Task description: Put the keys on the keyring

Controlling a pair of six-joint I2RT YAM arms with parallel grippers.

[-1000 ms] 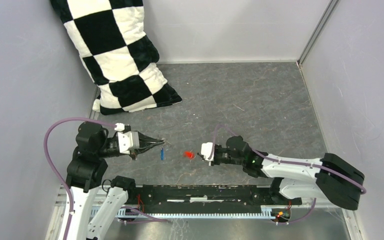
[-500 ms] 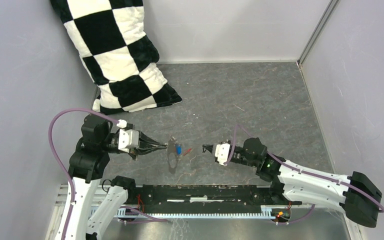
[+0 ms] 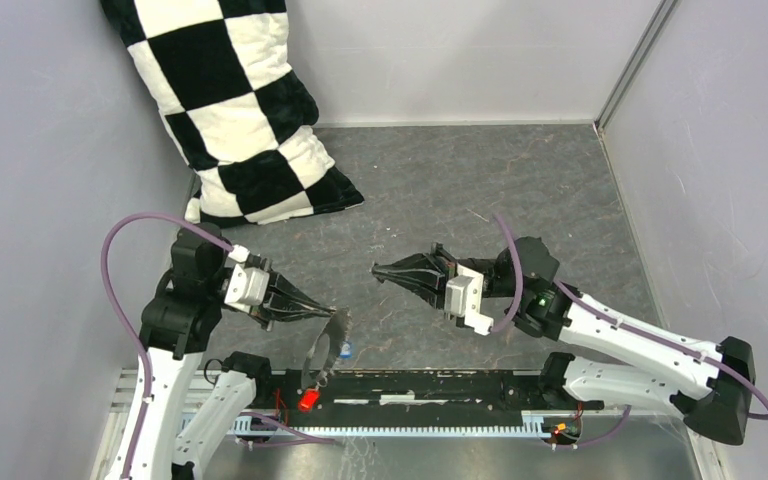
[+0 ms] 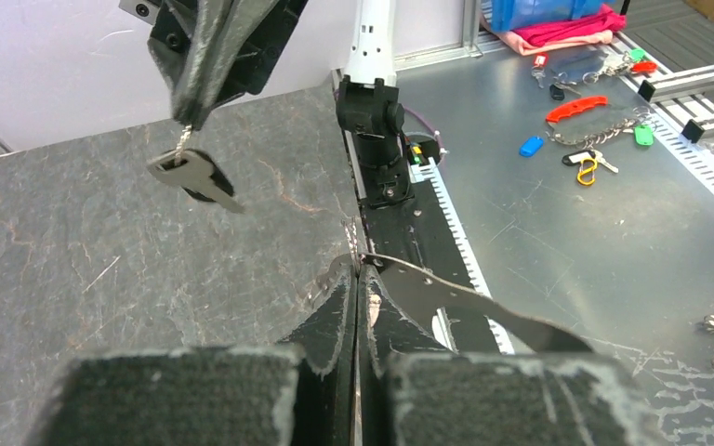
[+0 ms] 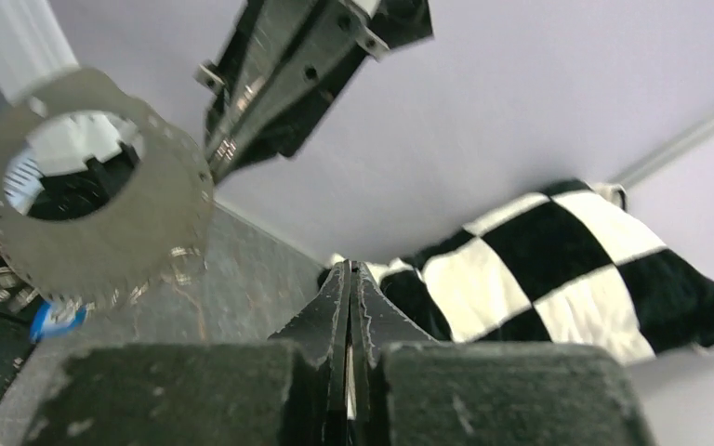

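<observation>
One keyring (image 5: pixel 125 251), a flat grey metal hoop, is held clear of the counter (image 3: pixel 480 180) by the left gripper (image 3: pixel 337 314). The fingers of that gripper are pressed together on the hoop's upper edge. The hoop is seen hanging down from this grip at the near edge of the counter, close to the black rail (image 3: pixel 440 385).

Three keys are counted. Two are seen below the hoop. A blue key (image 3: pixel 346 348) is found just beside the lower part of the band. A red key (image 3: pixel 307 401) is dangled lowest, in front of the rail. How each of these is linked to the hoop cannot be made out.

The third, a grey key (image 4: pixel 197 177), is shown in the left wrist view. It is suspended by a small link from the tips of the right gripper (image 3: pixel 376 270), which is clamped together on that link. This gripper is raised above the counter and pointed toward the left one. It is near the hoop but not touching it.

One black-and-white checked pillow (image 3: pixel 240 110) is propped in the far left corner against the wall, well apart from both grippers.
</observation>
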